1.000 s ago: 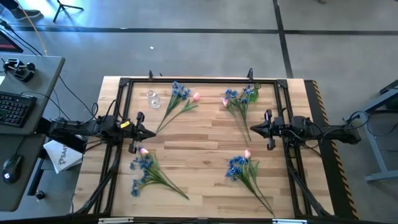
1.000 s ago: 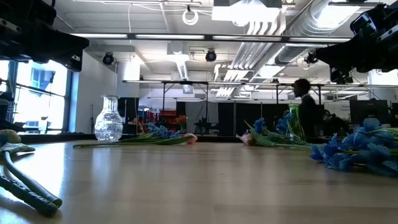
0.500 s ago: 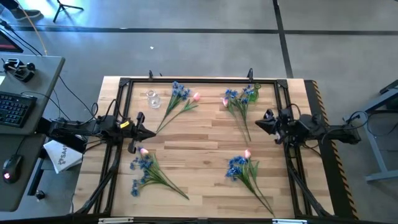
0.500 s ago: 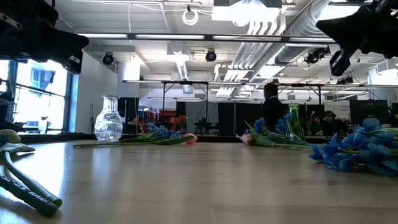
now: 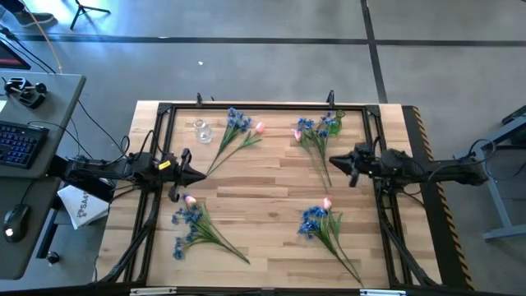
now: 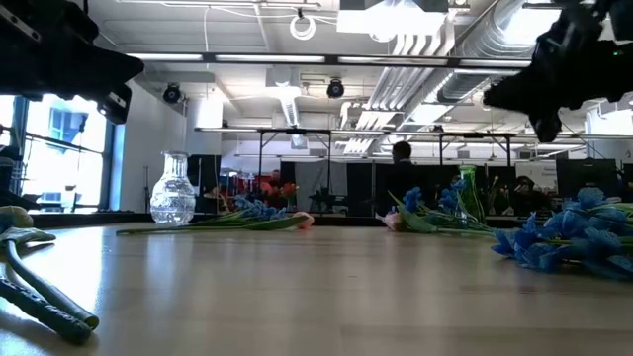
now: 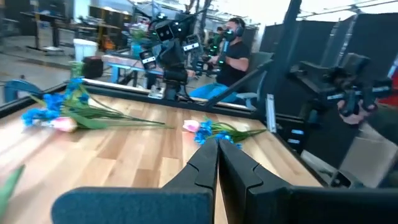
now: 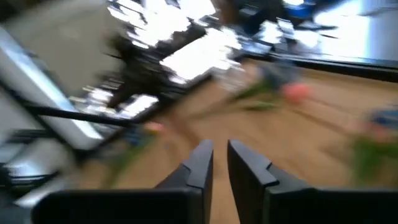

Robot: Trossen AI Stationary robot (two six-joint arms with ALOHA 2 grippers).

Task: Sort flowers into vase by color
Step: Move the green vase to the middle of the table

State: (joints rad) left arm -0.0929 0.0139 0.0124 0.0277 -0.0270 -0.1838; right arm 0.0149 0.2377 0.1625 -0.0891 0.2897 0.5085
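Flowers lie in four loose bunches on the wooden tabletop (image 5: pixel 271 177), none in a vase yet. Far-left bunch (image 5: pixel 237 131): blue sprays plus a pink tulip, thin green stems fanning toward the near side. Far-right bunch (image 5: pixel 316 136): same mix, stems running toward the right arm. Near-left bunch (image 5: pixel 196 226) and near-right bunch (image 5: pixel 325 224): blue blossom clusters w/ a pink tulip head each, long wiry stems & narrow leaves.

Left gripper (image 5: pixel 200 175) sits at the left side of the tabletop, well above the wood, between far-left and near-left bunches; fingers pressed together, tips meeting in the left wrist view (image 7: pixel 217 152), holding nothing. Right gripper (image 5: pixel 334 161) hangs over the right side, close to the stem ends of the far-right bunch, not touching them; in the right wrist view its fingers (image 8: pixel 200 163) stand nearly together w/ a narrow slit between, nothing pinched.

Clear glass vase (image 5: pixel 200 129), cut-pattern, bulbous body w/ narrow neck, stands upright at far left beside the far-left bunch. Second vase (image 5: pixel 338 117), greenish, at far right by the far-right bunch. Tabletop is pale plank wood w/ a black metal frame (image 5: pixel 263 105) round it.
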